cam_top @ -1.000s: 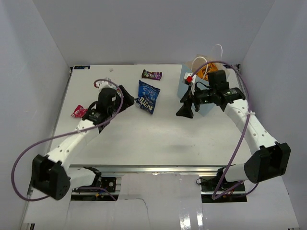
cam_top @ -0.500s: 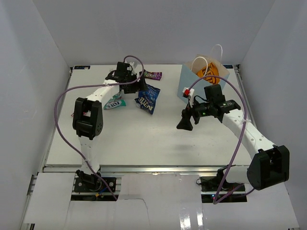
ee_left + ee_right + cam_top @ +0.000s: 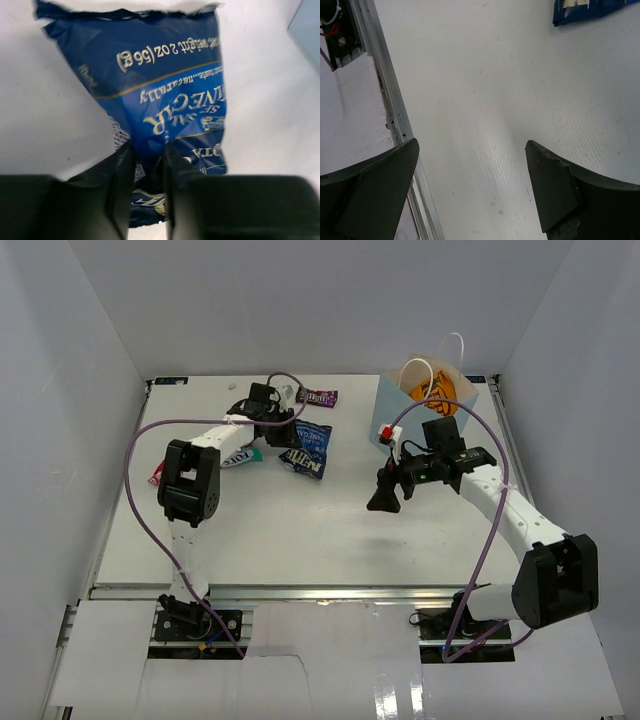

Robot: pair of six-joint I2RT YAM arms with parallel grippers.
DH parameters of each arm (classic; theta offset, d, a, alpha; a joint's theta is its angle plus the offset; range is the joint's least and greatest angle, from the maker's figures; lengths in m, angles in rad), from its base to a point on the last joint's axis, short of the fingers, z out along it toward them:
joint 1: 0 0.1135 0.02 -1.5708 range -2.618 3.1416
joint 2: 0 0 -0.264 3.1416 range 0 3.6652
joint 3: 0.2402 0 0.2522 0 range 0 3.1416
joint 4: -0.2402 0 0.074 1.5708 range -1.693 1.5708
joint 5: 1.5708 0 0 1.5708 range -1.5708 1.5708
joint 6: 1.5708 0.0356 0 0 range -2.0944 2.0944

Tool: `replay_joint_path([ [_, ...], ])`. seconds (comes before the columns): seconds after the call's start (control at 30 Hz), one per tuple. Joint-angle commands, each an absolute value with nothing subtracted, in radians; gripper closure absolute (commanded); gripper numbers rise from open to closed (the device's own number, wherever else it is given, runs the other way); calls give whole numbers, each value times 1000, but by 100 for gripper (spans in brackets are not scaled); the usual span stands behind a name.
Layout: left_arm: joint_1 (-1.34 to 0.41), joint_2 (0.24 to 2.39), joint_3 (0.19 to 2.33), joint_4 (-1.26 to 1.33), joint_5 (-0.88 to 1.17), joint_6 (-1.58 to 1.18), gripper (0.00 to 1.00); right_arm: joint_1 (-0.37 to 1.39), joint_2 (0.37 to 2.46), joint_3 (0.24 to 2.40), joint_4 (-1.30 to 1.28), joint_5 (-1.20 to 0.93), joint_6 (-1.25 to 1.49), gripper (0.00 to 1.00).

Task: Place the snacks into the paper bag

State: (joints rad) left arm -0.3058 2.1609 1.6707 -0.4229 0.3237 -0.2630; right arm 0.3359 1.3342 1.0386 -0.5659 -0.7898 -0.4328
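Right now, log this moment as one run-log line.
left fingers: closed on dark blue bag | right fingers: open, empty | paper bag: upright, orange chip bag inside

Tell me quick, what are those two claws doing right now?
Left gripper: shut on the dark blue bag.
Right gripper: open, holding nothing.

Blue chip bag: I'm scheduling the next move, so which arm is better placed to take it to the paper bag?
Left. The left gripper pinches the blue bag by its edge. The right gripper hangs open over bare table, apart from it, short of the paper bag.
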Motion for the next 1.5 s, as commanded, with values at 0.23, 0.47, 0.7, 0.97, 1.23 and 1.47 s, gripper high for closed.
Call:
replay_joint_path([
  [0.23, -313, 1771, 1214, -152, 541, -290, 95, 341, 1384, 1155, -552, -847, -381, 8],
  [0.47, -354, 1375, 813, 127, 641, -416, 100, 360, 1382, 1111, -355, -586, 105, 7],
  [0.7, -449, 1115, 602, 241, 641, -555, 100, 452, 1355, 1003, -117, -646, 327, 8],
  [0.97, -526, 985, 511, 270, 597, -646, 100, 497, 1384, 994, 100, -879, 396, 3],
  [1.23, -569, 939, 500, 282, 575, -669, 99, 517, 1390, 973, 166, -979, 440, 39],
  [1.47, -569, 901, 494, 282, 548, -683, 80, 515, 1355, 1005, 109, -1072, 358, 78],
])
